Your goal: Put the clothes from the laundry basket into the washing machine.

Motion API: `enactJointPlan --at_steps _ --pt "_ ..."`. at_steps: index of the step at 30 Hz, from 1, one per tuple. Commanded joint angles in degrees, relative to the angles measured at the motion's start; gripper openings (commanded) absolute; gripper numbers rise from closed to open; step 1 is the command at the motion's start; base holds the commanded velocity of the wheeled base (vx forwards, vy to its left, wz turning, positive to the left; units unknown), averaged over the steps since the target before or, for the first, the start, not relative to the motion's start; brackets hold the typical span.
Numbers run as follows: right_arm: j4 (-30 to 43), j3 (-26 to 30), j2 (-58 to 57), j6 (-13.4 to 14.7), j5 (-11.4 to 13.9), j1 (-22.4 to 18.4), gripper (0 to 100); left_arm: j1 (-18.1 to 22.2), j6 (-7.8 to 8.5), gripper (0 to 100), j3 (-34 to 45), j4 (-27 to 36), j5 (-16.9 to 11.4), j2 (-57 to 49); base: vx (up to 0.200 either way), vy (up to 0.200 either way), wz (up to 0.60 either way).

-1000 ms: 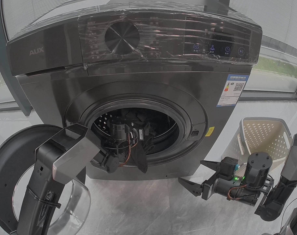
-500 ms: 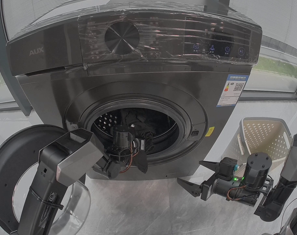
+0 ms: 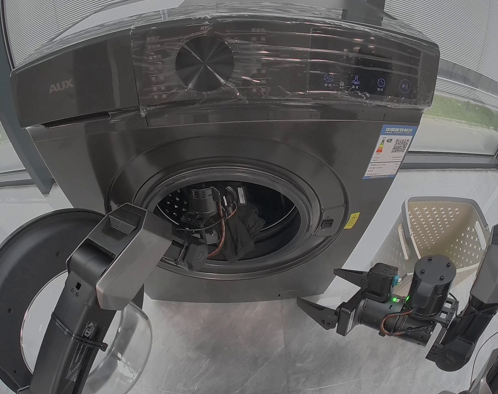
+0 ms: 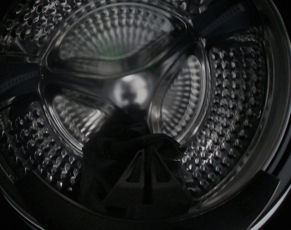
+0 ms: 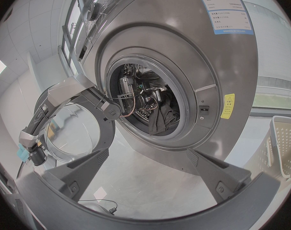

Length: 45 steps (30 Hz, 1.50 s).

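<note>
The grey washing machine (image 3: 342, 154) stands with its round door (image 3: 19, 280) swung open to the left. My left gripper (image 3: 248, 214) is inside the drum mouth, shut on a dark garment (image 3: 239, 239) that hangs down above the lower rim. In the left wrist view the closed fingers (image 4: 137, 176) sit wrapped in the dark garment (image 4: 120, 144) before the steel drum (image 4: 235, 90). From the right wrist view the garment (image 5: 163, 115) dangles in the opening. My right gripper (image 3: 328, 294) hovers open, holding nothing, low above the floor, beside the white laundry basket (image 3: 446, 231).
The basket (image 5: 286, 147) stands on the floor right of the machine, its visible inside bare. The open door's glass bowl (image 3: 123, 346) lies under my left arm. Pale floor stretches in front of the machine between both arms.
My left gripper rose and pushed deeper into the drum, then closed on the dark garment. The right arm stayed put.
</note>
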Motion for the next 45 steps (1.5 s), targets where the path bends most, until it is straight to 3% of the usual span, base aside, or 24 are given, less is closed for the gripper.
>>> enactJointPlan --at_steps 1,7,11,14,21,22,29,34,41,45 --pt "-0.01 -0.06 -0.18 0.02 0.06 -0.41 100 0.40 -0.41 100 -0.86 -0.53 0.45 0.63 0.000 0.000 0.00" --pt "-0.01 0.03 0.00 0.02 0.15 -0.50 100 -0.39 -1.46 100 8.10 -0.62 0.19 -1.92 0.000 0.000 0.00" --pt "-0.01 0.03 0.00 0.02 0.06 -0.41 100 -0.92 -0.49 100 15.05 -0.09 -1.04 -3.06 0.000 0.000 0.00" --pt "-0.01 0.12 0.00 0.02 0.06 -0.41 100 -0.83 0.74 100 16.10 -0.36 -1.31 -2.35 0.000 0.000 0.00" --pt "-0.01 -0.06 0.00 0.02 0.15 -0.59 100 -0.74 1.70 100 15.58 -0.01 -1.66 0.11 0.000 0.000 0.00" --pt "-0.01 -0.06 0.00 0.02 0.15 -0.50 100 -0.74 1.97 0 15.66 0.17 -1.66 0.46 0.000 0.000 0.00" --pt "-0.01 -0.15 0.00 0.02 0.15 -0.59 100 -0.66 2.23 0 14.43 0.43 -1.40 0.81 0.000 0.000 0.00" --pt "-0.01 -0.24 0.00 0.02 0.15 -0.50 100 0.22 1.62 0 2.92 0.17 2.12 1.34 0.000 0.000 0.00" --pt "-0.01 -0.24 0.00 0.10 0.15 -0.59 100 2.25 1.70 0 -12.11 0.26 4.23 4.59 0.000 0.000 0.00" --pt "-0.01 -0.24 0.09 0.10 0.15 -0.50 100 2.25 1.70 0 -12.53 -0.01 4.49 5.20 0.000 0.000 0.00"
